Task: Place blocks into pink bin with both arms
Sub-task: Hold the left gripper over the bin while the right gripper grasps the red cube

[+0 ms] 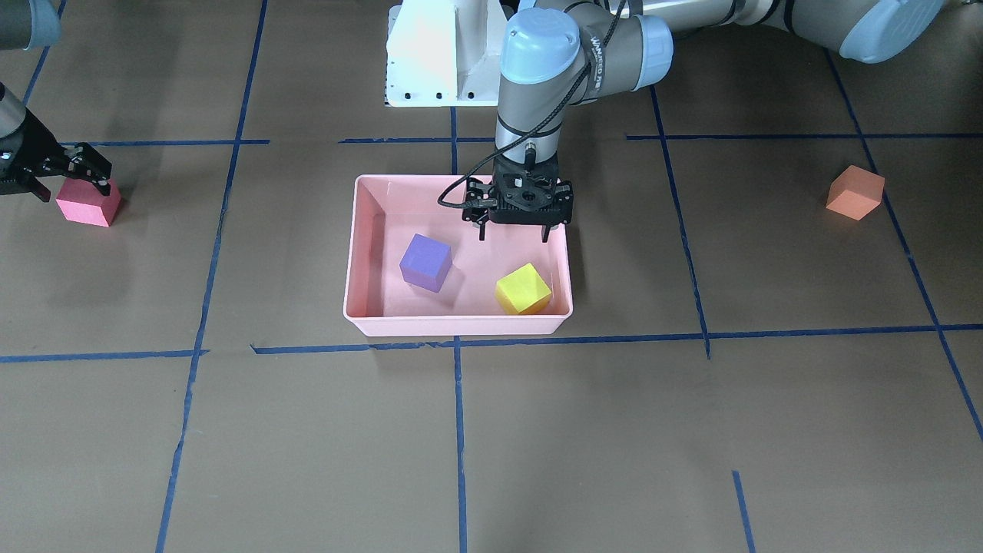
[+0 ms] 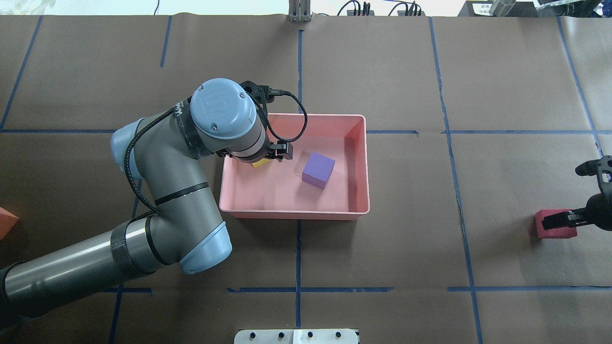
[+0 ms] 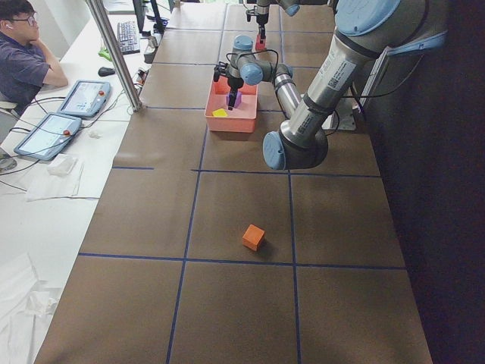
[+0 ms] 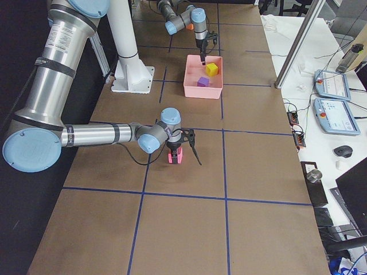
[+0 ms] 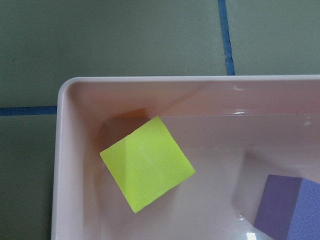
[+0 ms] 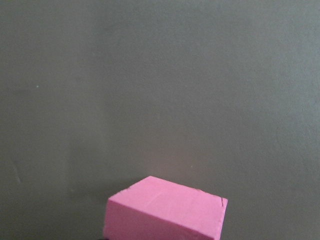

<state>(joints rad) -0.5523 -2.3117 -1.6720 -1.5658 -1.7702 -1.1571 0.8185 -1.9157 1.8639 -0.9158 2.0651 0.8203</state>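
Overhead exterior: red-pink block (image 2: 554,232) under right gripper (image 2: 569,222), perhaps in contact

1. 1 rounded corner of the pink bin (image 5: 150,79) fills the lower part of the view. Its rim runs along the top and down the left side.
2. The yellow-green block (image 5: 147,162) lies on the bin floor near that corner, turned diamond-wise to the walls. Whether it touches the left wall is unclear.
3. The purple block (image 5: 287,207) sits on the floor at lower right, cut off by the frame edge and apart from the yellow-green block.
4. Beyond the rim lies the desk (image 5: 110,45), crossed by an upright blue tape strip (image 5: 226,37) and a level blue tape strip (image 5: 27,110).
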